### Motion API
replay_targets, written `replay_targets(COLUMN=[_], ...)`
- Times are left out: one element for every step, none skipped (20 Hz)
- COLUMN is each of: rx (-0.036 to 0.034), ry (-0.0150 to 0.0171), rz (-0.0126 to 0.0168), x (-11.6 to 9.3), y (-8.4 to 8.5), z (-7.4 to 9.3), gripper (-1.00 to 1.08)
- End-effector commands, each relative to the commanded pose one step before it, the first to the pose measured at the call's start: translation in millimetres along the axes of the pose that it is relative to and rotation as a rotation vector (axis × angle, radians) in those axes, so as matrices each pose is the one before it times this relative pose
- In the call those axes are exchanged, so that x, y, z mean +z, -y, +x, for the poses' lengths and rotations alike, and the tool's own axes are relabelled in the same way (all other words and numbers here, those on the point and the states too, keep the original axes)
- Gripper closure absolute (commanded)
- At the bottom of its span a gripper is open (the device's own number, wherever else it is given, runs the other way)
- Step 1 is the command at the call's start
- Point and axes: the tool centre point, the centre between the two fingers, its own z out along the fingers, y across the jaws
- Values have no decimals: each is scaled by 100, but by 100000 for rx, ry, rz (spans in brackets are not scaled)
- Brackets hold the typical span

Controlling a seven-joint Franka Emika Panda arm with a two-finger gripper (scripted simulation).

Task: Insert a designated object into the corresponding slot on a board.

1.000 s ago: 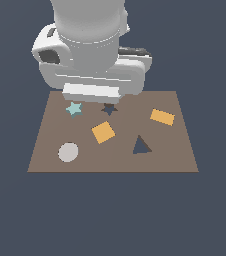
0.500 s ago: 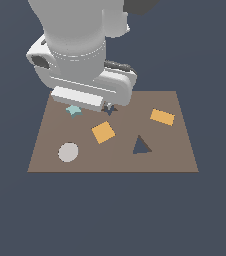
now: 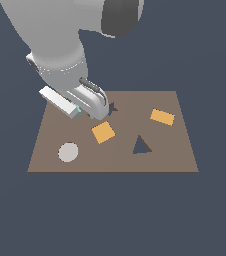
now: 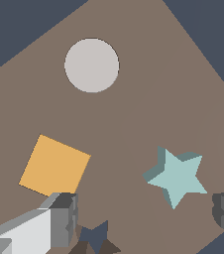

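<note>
Looking from the wrist camera, you have the gripper close over the board, its two grey fingers spread apart with bare board between them and nothing held. Just beyond the gap, nearer one finger than the other, lies the teal star, flat on the brown surface and touching neither finger. Beside the other finger you can see part of the dark star slot, cut off by the picture's edge; the teal star lies near it but is not in it. A little farther out sits the orange square, turned at a slant, and farther still the grey disc, near the board's edge.

In the exterior view, nearest you on the board are the grey disc towards the exterior view's left and the dark triangular cutout towards its right. Behind them lies the orange square, then a second orange piece farther right. The gripper hangs low over the far left part of the board. Only a sliver of teal shows under it, and a dark point of the star slot shows just beside it.
</note>
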Motion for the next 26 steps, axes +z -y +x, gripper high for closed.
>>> replay_targets(rx=[10596, 3775, 3591, 3405, 3218, 3026, 2834, 2646, 2453, 2260, 2074, 1874, 1672, 1465, 1257, 1048, 836, 624, 410, 200, 0, -461, 0, 0, 68, 48], ry=[-91, -20, -18, -16, -14, -13, -12, -9, -5, -2, -1, 0, 0, 1, 2, 4, 7, 10, 13, 16, 0, 20, 0, 0, 1, 1], rz=[378, 143, 137, 132, 125, 118, 111, 106, 101, 95, 88, 80, 72, 64, 56, 48, 41, 34, 27, 21, 0, -78, 0, 0, 14, 10], x=[959, 347, 331, 314, 297, 280, 262, 246, 229, 212, 195, 177, 157, 138, 119, 100, 81, 62, 43, 24, 6, -29, 34, 103, 166, 236], y=[-1060, -382, -363, -344, -326, -306, -287, -268, -247, -227, -208, -188, -168, -147, -126, -105, -82, -60, -37, -16, 7, 11, 3, 8, -12, 0], z=[163, 60, 56, 52, 48, 45, 41, 37, 32, 26, 24, 20, 18, 15, 12, 9, 4, -1, -6, -10, -16, 19, -4, -12, 10, -7], gripper=[-92, -92, -92, -92, -92, -92, -92, -92, -92, -92, -92, -92, -92, -92, -92, -92, -92, -92, -92, -92, -92, -92, -92, -92, -92, -92])
